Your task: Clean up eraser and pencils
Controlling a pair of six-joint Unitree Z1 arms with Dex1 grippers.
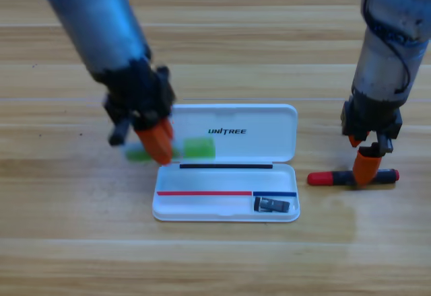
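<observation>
The left arm enters from 11 o'clock and slopes down toward the centre of the wooden desk (215, 40); its grey cylindrical forearm ends in a black wrist block, and the left gripper (156, 141) hangs at the 9 o'clock edge of the white case (225, 163), orange jaws pointing down and pinching the green pencil (192, 149). That pencil lies level, its bright green body reaching across the lower left of the open lid while a blurred green stub shows on the other side of the jaws. The right arm comes down steeply from 1 o'clock, grey and smooth with a black cable along its side. The right gripper (367, 168) points straight down onto the black pencil (353, 176), at the middle of the stick; its jaws are spread. This pencil lies flat on the desk at 3 o'clock of the case, just beside it, red cap toward the case, a small red tip at the far end. The case is a rounded, glossy plastic shell, lid folded back flat. The eraser (272, 205), a small dark block, sits in the tray's 5 o'clock corner.
</observation>
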